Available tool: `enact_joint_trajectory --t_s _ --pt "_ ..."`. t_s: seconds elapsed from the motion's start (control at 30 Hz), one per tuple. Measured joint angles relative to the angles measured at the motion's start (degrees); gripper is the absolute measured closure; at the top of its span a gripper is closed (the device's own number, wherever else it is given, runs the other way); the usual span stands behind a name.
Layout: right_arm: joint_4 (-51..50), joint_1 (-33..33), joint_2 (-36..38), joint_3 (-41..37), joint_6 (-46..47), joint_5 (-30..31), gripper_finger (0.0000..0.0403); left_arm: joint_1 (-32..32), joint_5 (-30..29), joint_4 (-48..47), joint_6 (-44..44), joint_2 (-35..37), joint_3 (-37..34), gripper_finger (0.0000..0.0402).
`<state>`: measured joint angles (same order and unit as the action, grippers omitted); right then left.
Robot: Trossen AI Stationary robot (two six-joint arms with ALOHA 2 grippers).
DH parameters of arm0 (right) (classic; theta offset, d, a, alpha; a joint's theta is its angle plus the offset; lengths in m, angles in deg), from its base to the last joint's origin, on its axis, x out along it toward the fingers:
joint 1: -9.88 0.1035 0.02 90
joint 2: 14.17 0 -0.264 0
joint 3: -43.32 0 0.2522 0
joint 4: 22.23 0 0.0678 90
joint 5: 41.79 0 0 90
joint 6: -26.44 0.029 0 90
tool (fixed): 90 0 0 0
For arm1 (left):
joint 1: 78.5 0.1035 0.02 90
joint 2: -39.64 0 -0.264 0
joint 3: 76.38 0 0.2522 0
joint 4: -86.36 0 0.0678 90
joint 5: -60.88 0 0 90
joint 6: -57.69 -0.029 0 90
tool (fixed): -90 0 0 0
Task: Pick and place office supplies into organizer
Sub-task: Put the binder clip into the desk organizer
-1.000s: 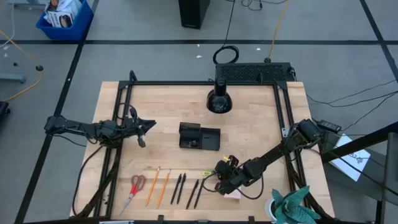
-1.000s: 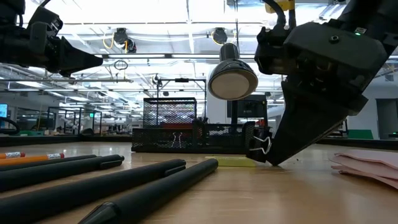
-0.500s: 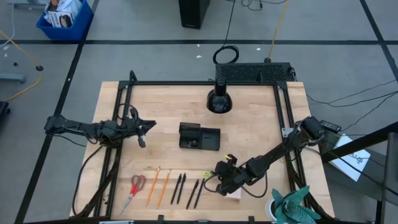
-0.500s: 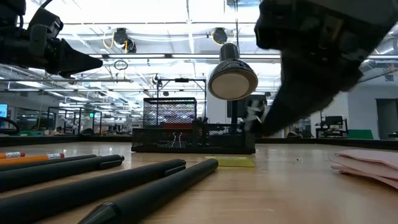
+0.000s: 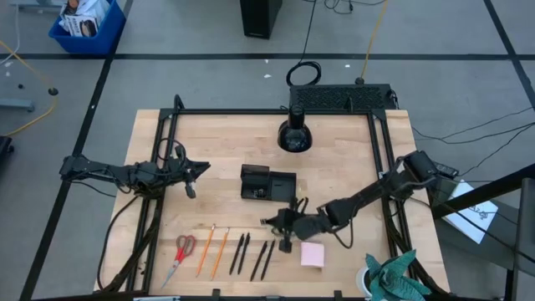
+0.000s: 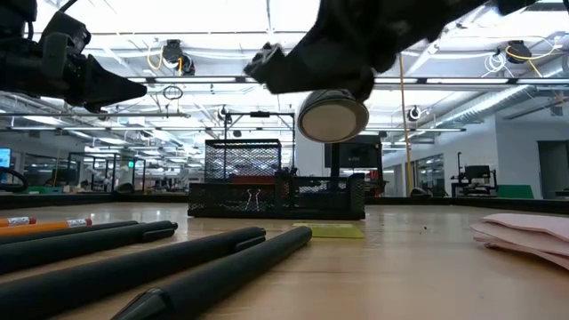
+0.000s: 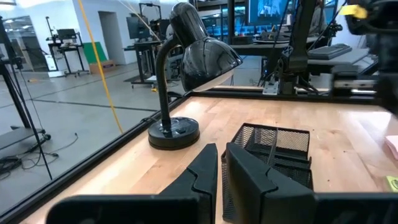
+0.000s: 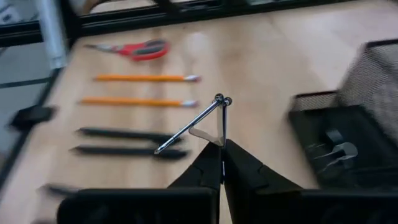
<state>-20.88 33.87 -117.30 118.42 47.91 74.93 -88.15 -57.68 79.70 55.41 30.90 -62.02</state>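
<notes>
One binder clip (wire handles up) in right pincer, near organizer

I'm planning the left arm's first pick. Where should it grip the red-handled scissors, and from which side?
Grip the scissors from straight above, across the closed blades just below the red handle loops. They lie flat, apart from the orange pencils, so fingers have room either side; the loops look too wide and rounded.

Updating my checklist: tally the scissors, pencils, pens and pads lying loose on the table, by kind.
Scissors: 1
Pencils: 2
Pens: 4
Pads: 2
Total: 9
</notes>
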Motion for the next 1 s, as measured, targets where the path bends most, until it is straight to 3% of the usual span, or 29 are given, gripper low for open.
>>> enact_joint_trajectory --t_s 0.6,1.0 --pt "-2.28 -15.21 -8.08 7.8 -11.89 -16.3 0.0403 0.0 -0.04 0.38 -0.14 0.0 0.01 0.036" --pt "-4.68 -20.4 -12.39 8.24 -13.11 -16.37 0.0403 0.05 -0.55 0.43 -3.17 -0.02 0.0 0.036"
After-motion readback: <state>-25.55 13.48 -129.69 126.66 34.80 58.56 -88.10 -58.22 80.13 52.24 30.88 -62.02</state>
